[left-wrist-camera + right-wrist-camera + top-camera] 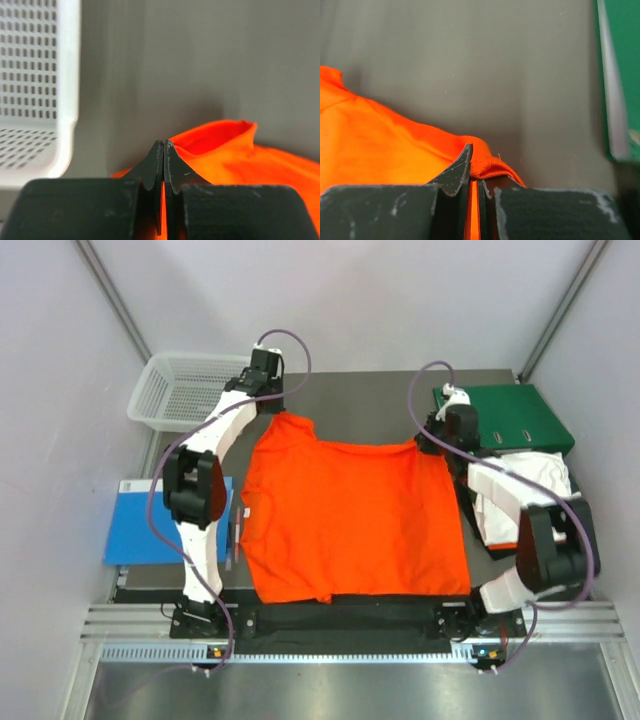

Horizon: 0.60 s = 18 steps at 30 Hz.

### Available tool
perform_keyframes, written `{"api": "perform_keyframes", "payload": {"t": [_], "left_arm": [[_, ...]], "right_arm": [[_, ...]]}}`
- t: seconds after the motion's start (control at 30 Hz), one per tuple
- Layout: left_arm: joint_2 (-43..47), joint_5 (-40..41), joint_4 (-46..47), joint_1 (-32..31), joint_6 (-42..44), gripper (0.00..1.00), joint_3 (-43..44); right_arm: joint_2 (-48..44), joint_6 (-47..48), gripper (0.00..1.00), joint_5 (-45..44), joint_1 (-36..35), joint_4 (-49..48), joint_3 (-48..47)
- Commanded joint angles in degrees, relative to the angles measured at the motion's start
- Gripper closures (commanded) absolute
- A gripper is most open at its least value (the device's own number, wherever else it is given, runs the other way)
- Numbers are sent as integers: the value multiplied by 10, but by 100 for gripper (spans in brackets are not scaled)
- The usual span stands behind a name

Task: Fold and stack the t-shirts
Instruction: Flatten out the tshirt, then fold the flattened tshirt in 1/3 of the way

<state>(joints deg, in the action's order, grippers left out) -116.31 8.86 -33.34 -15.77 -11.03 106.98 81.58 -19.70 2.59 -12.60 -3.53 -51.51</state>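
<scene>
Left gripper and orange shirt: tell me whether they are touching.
Touching. The left wrist view shows the left gripper shut, with cloth of the orange shirt pinched between its fingers.

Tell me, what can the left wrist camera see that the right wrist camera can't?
Only the left wrist view shows the white basket, off to the left of the left gripper. Only the right wrist view shows the green binder, at the picture's right edge, and the right gripper. Both views show the same orange t-shirt, with a bit of its cloth pinched between shut jaws, and the grey table it lies on.
</scene>
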Motion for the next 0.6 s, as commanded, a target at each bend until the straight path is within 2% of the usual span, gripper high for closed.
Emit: {"api": "perform_keyframes", "payload": {"t": [0.0, 0.13, 0.33, 0.47, 0.57], "left_arm": [[-51, 24, 20, 9, -7, 100, 99], [-100, 31, 8, 17, -8, 100, 153], [-124, 31, -5, 28, -3, 100, 204], [-97, 25, 5, 28, -3, 100, 162], [-47, 18, 27, 28, -13, 100, 84]], "right_arm": [[109, -27, 100, 4, 3, -56, -124], [221, -36, 100, 11, 12, -26, -207], [311, -39, 100, 34, 28, 10, -308], [307, -36, 100, 37, 33, 19, -306], [291, -37, 100, 44, 37, 24, -289]]}}
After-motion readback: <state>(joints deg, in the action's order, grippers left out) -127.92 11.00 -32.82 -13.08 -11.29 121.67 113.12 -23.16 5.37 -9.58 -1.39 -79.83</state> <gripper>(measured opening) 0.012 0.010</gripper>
